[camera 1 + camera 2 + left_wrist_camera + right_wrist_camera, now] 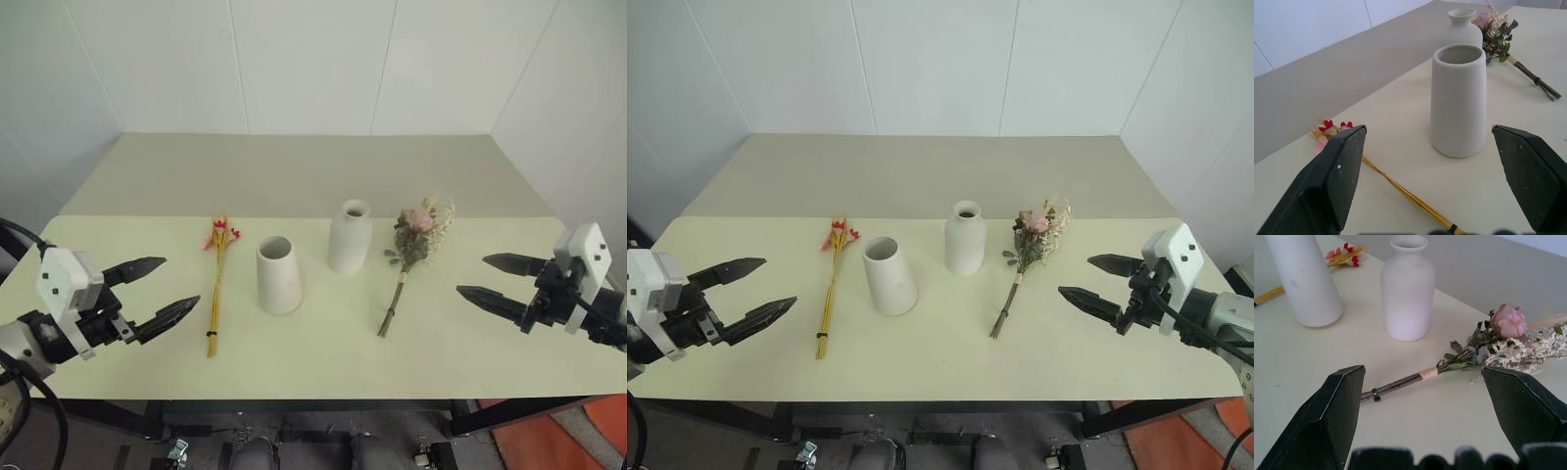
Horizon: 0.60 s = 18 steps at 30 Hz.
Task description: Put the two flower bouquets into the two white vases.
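Note:
Two white vases stand mid-table: a wide-mouthed cone vase (278, 274) and, right of it and a little farther back, a narrow-necked bottle vase (350, 237). A thin bundle of yellow stems with red blooms (215, 281) lies flat left of the cone vase. A bushier bouquet with a pink bloom and cream sprigs (412, 251) lies flat right of the bottle vase. My left gripper (174, 289) hovers open left of the yellow bundle, empty. Open and empty too, my right gripper (472, 277) hangs right of the pink bouquet, whose stem (1400, 383) lies between its fingers' line of sight.
The pale tabletop (323, 362) has free room in front of the vases and along its near edge. A darker beige strip (304, 171) runs behind it up to the white wall. An orange patch of floor (549, 436) shows under the right corner.

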Each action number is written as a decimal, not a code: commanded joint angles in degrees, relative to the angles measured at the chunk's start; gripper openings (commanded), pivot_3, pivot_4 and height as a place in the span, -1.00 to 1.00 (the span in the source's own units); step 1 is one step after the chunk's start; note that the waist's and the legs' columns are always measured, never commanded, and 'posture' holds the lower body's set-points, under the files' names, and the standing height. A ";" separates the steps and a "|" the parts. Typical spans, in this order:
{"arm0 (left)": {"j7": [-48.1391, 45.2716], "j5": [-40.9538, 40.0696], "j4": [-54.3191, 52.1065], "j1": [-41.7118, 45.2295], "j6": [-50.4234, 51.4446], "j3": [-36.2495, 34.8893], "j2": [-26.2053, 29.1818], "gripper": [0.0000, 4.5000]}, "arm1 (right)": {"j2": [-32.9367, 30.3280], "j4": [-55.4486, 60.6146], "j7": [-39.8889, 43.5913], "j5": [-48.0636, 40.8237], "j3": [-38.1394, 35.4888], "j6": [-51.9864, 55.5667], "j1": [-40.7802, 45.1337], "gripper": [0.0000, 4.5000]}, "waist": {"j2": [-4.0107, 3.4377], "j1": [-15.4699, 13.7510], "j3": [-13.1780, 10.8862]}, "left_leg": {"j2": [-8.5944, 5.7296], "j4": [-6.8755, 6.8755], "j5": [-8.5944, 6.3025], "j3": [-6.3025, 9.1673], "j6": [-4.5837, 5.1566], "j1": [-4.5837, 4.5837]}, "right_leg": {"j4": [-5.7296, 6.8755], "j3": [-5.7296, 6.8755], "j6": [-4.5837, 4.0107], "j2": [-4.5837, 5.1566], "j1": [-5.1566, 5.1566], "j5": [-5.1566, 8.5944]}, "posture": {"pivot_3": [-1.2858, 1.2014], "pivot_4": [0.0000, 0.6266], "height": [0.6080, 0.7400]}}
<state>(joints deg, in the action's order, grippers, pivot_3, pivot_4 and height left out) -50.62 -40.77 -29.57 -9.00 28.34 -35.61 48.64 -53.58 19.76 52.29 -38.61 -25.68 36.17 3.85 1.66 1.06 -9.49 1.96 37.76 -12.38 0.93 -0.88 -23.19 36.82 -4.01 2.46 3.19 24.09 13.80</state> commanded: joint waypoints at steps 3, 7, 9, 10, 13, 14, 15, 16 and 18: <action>-0.60 -0.43 -0.68 0.76 -1.01 -0.93 0.57 0.99 | -0.75 1.79 -0.06 -0.02 -0.11 0.08 0.34 1.00 | 0.01 -0.02 -0.01 | 0.00 0.00 0.00 -0.01 0.01 -0.05 | -0.01 0.00 0.05 0.01 0.04 -0.03 | 0.03 -0.52 1.00; -0.50 -0.43 -0.69 1.20 -0.98 -0.78 0.65 0.99 | -0.02 1.33 -0.86 -1.77 -0.37 1.44 1.87 1.00 | 0.01 -0.03 -0.01 | 0.00 0.00 0.00 -0.01 0.01 -0.02 | 0.00 0.00 0.06 0.01 0.02 -0.04 | 0.03 -0.52 1.00; -0.51 -0.44 -0.59 1.61 -0.91 -0.76 0.91 0.99 | -0.09 1.15 -1.45 -2.18 0.01 2.66 2.69 1.00 | 0.01 0.00 -0.01 | 0.00 0.00 0.00 -0.01 0.01 0.00 | 0.01 0.00 0.06 0.01 0.02 -0.04 | 0.03 -0.52 1.00; -0.55 -0.46 -0.35 2.03 -0.82 -0.67 1.11 0.99 | -0.32 1.01 -2.13 -2.15 0.74 3.81 3.37 1.00 | 0.01 0.01 -0.01 | 0.00 0.00 0.00 -0.02 0.01 0.00 | 0.01 -0.01 0.06 0.01 0.02 -0.04 | 0.03 -0.52 1.00; -1.36 -0.92 0.77 3.95 -0.71 -0.11 1.66 0.99 | -0.57 -0.32 -7.46 -3.20 4.40 13.08 8.30 1.00 | 0.01 0.20 -0.01 | 0.01 0.00 0.00 -0.02 0.01 0.01 | 0.01 -0.01 0.06 0.00 0.02 -0.05 | 0.03 -0.52 1.00; -2.49 -1.67 1.73 5.53 -0.89 0.45 2.09 0.99 | -0.82 -2.32 -9.62 -4.35 7.16 20.13 12.71 1.00 | 0.01 0.42 -0.01 | 0.01 0.00 0.00 -0.02 0.01 0.00 | 0.02 -0.02 0.05 0.00 0.04 -0.06 | 0.03 -0.52 1.00; -3.43 -2.24 2.78 7.27 -1.02 1.11 2.58 0.99 | -1.06 -4.41 -11.13 -5.01 9.86 26.46 17.15 1.00 | 0.02 0.54 -0.02 | 0.01 0.01 0.00 -0.05 0.01 0.04 | 0.05 -0.05 0.03 0.00 0.02 -0.07 | 0.03 -0.52 1.00; -4.15 -2.54 3.52 8.52 -1.06 1.57 2.86 0.99 | -1.17 -5.85 -12.14 -5.42 11.69 30.76 20.32 1.00 | 0.03 0.69 -0.04 | 0.01 0.01 0.00 -0.06 0.01 0.01 | 0.05 -0.06 -0.03 0.00 0.05 -0.09 | 0.03 -0.52 1.00; -5.35 -2.81 5.07 10.88 -1.01 2.52 3.50 0.99 | -0.68 -9.09 -13.22 -5.47 14.52 37.31 26.17 1.00 | 0.04 0.81 -0.05 | 0.02 0.01 0.01 -0.05 0.02 0.01 | 0.05 -0.05 -0.20 -0.02 0.08 -0.14 | 0.03 -0.52 1.00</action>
<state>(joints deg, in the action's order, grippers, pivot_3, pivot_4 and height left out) -54.78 -42.67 -25.39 0.32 28.29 -33.29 50.99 -53.59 12.40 40.46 -43.10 -12.12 67.30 26.78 1.70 1.87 -9.54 1.98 37.76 -12.37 0.90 -0.87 -23.18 36.88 -4.06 2.29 3.17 24.14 13.64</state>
